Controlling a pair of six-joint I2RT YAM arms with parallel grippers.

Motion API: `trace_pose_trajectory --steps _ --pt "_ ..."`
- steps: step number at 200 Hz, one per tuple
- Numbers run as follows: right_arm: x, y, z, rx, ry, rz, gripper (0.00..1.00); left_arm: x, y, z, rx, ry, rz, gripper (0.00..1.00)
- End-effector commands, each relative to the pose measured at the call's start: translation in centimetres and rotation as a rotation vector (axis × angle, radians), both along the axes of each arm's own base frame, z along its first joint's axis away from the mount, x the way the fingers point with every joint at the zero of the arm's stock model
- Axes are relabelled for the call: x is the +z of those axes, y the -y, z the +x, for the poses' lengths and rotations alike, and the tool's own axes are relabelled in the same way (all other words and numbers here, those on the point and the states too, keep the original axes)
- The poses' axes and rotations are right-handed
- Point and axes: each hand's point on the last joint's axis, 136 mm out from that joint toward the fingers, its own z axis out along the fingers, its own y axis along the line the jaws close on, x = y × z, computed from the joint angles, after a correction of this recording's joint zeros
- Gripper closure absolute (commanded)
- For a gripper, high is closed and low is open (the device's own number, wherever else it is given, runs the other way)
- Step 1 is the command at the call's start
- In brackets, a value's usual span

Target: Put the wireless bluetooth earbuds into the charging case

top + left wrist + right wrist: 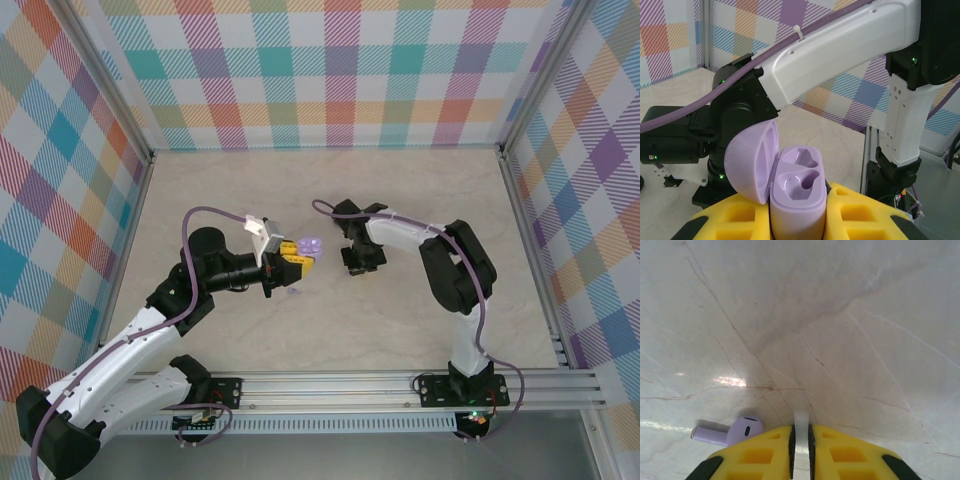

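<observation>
- Around the case [796, 202]: pale marbled table [420, 200], checked walls [330, 70] on three sides, a metal rail [400, 385] along the near edge.
- Close behind the case in the left wrist view: the right arm's white link [840, 55] and black joints, with a purple cable [740, 75] running along them.
- Right of the case, near but apart: the right gripper [358, 262].
- Counted: one lavender case, lid [752, 160] swung open on its left side; two wells in it, both bare and facing up.
- Counted: two lavender earbuds [732, 432], lying flat on the table, outside the case, one just beside the right gripper's left fingertip; touching or not, cannot tell.
- Counted: two arms, two grippers, each with yellow fingers.
- Left arm: stretched from the near left corner up toward the case, wrist about level, fingers pointing right.
- Left gripper [297, 266]: clenched on the lower body of the case, one yellow finger on each side, case upright.
- Right arm: up from its base, folded at the elbow, forearm reaching left toward the case, gripper pointing down at the table.
- Right gripper's fingers: pressed almost together, a thin slit left between, grasping nothing.
</observation>
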Motion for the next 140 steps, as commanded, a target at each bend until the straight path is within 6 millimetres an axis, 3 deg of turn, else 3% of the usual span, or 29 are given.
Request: trace_pose_trajectory --steps 1,68,107,140 --pt "-0.1 -1.3 1.3 0.012 0.019 0.035 0.80 0.8 -0.2 0.0 0.002 0.022 -0.014 1.00" --pt "0.0 -3.7 1.9 0.038 -0.006 0.124 0.80 0.8 -0.3 -0.1 0.003 0.023 -0.014 1.00" --pt "0.7 -2.8 2.3 0.019 0.026 0.085 0.77 0.8 -0.4 -0.1 0.006 0.026 -0.014 1.00" --pt "2.7 -2.1 2.6 -0.004 0.073 0.070 0.74 0.9 -0.4 -0.1 0.008 0.029 -0.014 1.00"
